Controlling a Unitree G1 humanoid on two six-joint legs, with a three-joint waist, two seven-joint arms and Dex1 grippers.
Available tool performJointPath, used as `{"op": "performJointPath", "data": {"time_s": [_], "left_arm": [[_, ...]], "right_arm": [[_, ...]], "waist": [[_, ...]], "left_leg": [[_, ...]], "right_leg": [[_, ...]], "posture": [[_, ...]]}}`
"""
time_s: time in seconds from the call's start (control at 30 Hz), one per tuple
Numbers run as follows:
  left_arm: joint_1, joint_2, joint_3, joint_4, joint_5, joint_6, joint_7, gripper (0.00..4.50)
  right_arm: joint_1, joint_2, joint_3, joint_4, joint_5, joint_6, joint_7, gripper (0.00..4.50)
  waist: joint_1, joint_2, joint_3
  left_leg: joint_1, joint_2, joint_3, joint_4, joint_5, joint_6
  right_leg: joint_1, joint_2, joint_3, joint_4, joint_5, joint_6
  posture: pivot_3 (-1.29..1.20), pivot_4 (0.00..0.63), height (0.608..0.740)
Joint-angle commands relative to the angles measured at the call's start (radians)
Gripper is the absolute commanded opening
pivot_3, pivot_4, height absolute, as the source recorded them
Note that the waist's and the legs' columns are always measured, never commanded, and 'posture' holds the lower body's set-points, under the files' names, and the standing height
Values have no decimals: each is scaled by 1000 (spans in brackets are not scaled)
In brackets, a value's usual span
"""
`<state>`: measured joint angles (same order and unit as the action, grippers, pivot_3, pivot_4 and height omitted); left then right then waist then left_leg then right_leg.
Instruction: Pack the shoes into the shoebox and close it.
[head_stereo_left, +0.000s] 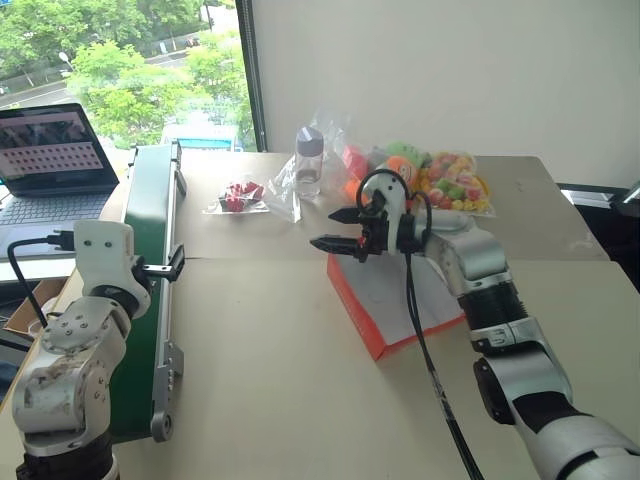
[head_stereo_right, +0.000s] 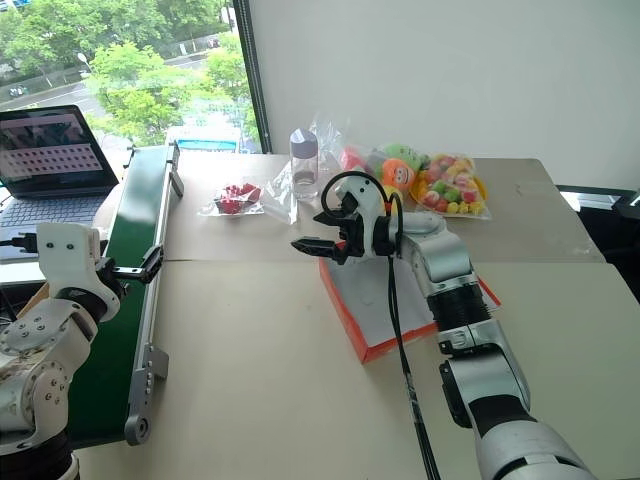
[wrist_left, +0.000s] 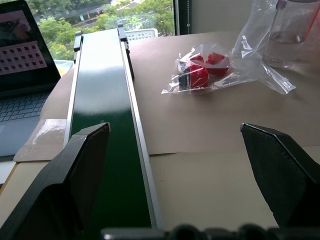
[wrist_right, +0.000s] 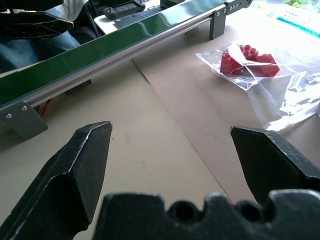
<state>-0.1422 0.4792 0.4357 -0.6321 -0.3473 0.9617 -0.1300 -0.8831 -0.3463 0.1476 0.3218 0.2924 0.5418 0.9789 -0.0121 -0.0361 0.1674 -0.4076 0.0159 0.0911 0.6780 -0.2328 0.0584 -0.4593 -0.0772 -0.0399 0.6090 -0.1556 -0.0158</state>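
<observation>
The shoebox (head_stereo_right: 400, 300) lies flat on the table (head_stereo_right: 250, 380), seemingly open, under the right arm, whose hand (head_stereo_right: 325, 232) hovers wide and empty past its far corner, probably between moves, while the left hand (head_stereo_left: 165, 266) waits wide over the conveyor (head_stereo_left: 150, 250).

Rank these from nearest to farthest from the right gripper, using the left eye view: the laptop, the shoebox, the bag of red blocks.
1. shoebox: just below the right gripper
2. bag of red blocks: beyond it, toward the window
3. laptop: far left, past the green conveyor
</observation>
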Motion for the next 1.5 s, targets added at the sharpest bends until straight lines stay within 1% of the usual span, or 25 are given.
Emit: {"op": "performJointPath", "data": {"time_s": [0.03,0.17,0.23,0.4,0.47,0.53,0.57,0.73,0.8,0.9,1.03,1.07,1.23,1.3,1.37,1.5], "left_arm": [[2,8,28,-20,14,-36,6,4500],[-1,4,68,-14,8,-33,10,4500],[-11,12,64,3,55,-32,53,4500],[-40,35,6,52,218,-43,187,4500],[-59,36,-4,70,246,-33,207,4500],[-72,27,-2,80,257,-49,211,4500],[-75,27,-6,83,265,-56,210,4500],[-61,16,15,53,188,-95,108,4500],[-48,-12,62,18,138,-120,73,4500],[-49,-41,89,17,129,-94,87,4500],[-62,-89,47,20,128,-88,108,4500],[-68,-99,33,24,133,-88,116,4500],[-93,-127,-5,37,151,-80,146,4500],[-108,-136,-11,45,154,-82,156,4500],[-122,-144,-4,52,157,-89,168,4500],[-121,-128,39,90,163,-115,172,4500]], "right_arm": [[-5,-8,-25,-22,6,-21,-3,4472],[-17,-2,-35,-26,18,-7,-5,4472],[-37,15,-51,-8,13,-32,-38,4472],[-83,58,-83,72,-34,-154,-155,4472],[-89,68,-77,95,-58,-210,-178,4472],[-79,78,-54,108,-99,-298,-200,4472],[-75,83,-49,109,-102,-304,-200,4472],[-66,94,-45,86,-61,-244,-136,4472],[-53,98,-48,42,-17,-163,-100,4472],[-34,99,-56,-16,25,-85,-77,4472],[-7,93,-43,-85,43,-23,-63,4472],[-4,94,-44,-95,44,-12,-67,4472],[6,91,-47,-132,45,28,-74,4472],[7,87,-46,-140,48,41,-76,4472],[6,87,-43,-147,47,53,-79,4472],[4,87,-25,-151,36,57,-82,4472]], "waist": [[0,0,0],[-1,0,0],[0,0,0],[-1,0,0],[0,0,0],[0,0,0],[0,0,0],[-1,0,0],[-1,0,0],[-1,0,0],[-1,0,0],[-1,0,0],[0,0,0],[0,0,0],[0,0,0],[-3,0,0]], "left_leg": [[0,0,0,0,0,0],[0,0,0,0,0,0],[0,0,0,0,0,0],[0,0,0,0,-1,-3],[0,0,0,0,-4,-7],[0,0,0,0,-4,-8],[0,0,0,0,-4,-7],[-1,0,0,-1,-3,-3],[-1,0,0,-1,-3,-3],[-1,0,0,-1,-5,-7],[0,0,0,-1,-4,-7],[0,0,0,-1,-4,-7],[0,0,0,1,-4,-7],[0,0,0,0,-2,-4],[0,0,0,0,-2,-4],[-1,0,0,0,0,0]], "right_leg": [[0,0,0,0,0,0],[0,0,0,0,0,0],[0,0,0,0,0,0],[0,0,0,0,0,0],[0,0,0,0,0,0],[0,0,0,0,0,0],[0,0,0,0,0,0],[-1,-1,0,0,0,0],[-1,-1,0,0,0,0],[-1,-6,0,0,0,-1],[-1,-5,-1,0,1,-1],[-1,-2,-1,1,1,-1],[0,0,-1,1,1,0],[0,0,-1,1,1,0],[0,0,-1,1,1,0],[0,0,0,0,1,0]], "posture": [[0,150,740],[0,150,740],[0,150,740],[0,150,740],[0,150,740],[0,150,740],[0,150,740],[0,150,740],[0,150,740],[0,150,740],[0,150,740],[0,150,740],[0,150,740],[0,150,740],[0,150,740],[0,150,740]]}}
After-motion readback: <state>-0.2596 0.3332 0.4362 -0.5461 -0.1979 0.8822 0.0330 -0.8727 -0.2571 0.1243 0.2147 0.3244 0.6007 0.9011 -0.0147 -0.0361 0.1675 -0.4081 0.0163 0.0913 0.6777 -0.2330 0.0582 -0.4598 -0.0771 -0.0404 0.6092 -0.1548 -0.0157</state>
